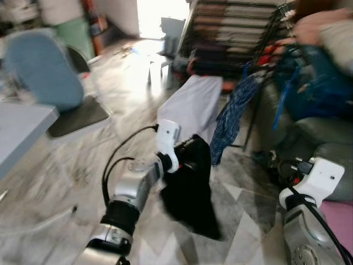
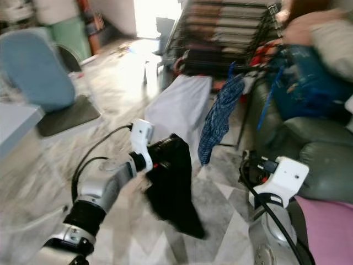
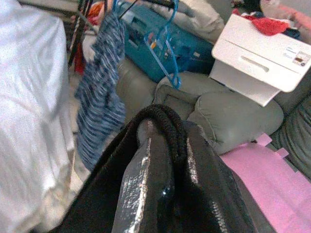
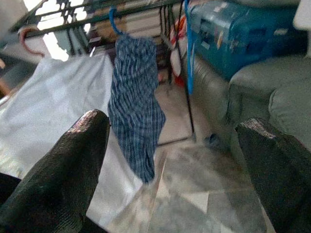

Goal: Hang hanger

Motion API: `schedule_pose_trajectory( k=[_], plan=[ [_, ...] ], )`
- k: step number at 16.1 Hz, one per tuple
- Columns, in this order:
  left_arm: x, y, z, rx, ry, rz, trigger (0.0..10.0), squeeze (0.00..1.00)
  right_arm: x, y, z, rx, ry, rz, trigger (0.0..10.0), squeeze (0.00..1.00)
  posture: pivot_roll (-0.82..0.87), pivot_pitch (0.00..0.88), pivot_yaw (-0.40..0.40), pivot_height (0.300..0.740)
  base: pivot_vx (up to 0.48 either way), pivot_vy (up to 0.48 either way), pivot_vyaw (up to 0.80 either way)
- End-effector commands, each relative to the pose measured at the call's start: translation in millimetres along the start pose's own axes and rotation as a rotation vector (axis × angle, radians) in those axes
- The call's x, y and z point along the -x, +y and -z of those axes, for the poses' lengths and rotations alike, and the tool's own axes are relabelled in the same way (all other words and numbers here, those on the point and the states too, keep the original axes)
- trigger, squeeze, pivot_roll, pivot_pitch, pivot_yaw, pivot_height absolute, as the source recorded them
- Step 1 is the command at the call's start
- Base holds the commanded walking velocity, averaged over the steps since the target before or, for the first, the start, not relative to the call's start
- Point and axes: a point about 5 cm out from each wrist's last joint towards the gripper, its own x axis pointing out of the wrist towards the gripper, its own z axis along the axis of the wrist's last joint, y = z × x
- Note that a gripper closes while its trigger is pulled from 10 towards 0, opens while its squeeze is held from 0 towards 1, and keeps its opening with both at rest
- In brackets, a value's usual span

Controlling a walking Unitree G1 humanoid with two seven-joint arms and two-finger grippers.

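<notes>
Black cloth (image 1: pixel 190 187) hangs clamped in the left gripper's (image 3: pixel 163 145) fingers near a rack (image 4: pixel 121 14) holding a blue checked garment (image 4: pixel 136 107), while the right gripper's (image 4: pixel 170 165) fingers gape wide.

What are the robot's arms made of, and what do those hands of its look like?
Both arms look like silver metal with black joint rings and white housings at the wrists. Black cables loop along the left arm and run down the right arm. The right gripper has two long black textured fingers.
</notes>
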Motion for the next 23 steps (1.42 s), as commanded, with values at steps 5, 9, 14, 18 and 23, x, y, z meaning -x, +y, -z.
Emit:
schedule_pose_trajectory(
  k=[5, 9, 14, 18, 23],
  plan=[
    [0.6, 4.1, -6.0, -0.039, -0.008, -0.009, 10.0, 0.00, -1.8, 6.0, 0.8, -0.004, 0.002, -0.006, 10.0, 0.00, 0.01, 0.000, -0.039, 0.740, 0.329, 0.349, -0.79],
    [-1.3, 0.3, -4.1, -0.045, -0.006, 0.009, 10.0, 0.00, -2.3, 6.9, 2.3, 0.000, 0.004, -0.007, 10.0, 0.00, 0.01, 0.000, -0.034, 0.740, 0.395, 0.156, -0.13],
    [-3.7, -10.5, 3.9, -0.034, 0.007, 0.033, 10.0, 0.00, -2.9, 4.8, 7.1, 0.075, 0.039, -0.012, 10.0, 0.00, 0.01, 0.000, -0.036, 0.740, 0.424, 0.000, 0.00],
    [-2.2, -10.1, 11.3, -0.021, 0.021, 0.018, 10.0, 0.00, -4.8, -2.4, 6.8, 0.110, 0.050, -0.004, 10.0, 0.00, 0.00, 0.000, -0.045, 0.740, 0.457, 0.000, 0.00],
    [-3.9, -11.0, 11.7, -0.016, 0.026, 0.009, 10.0, 0.00, -6.9, -2.4, 5.5, 0.130, 0.052, -0.014, 10.0, 0.00, 0.00, 0.000, -0.049, 0.740, 0.480, 0.000, 0.00]
  ],
)
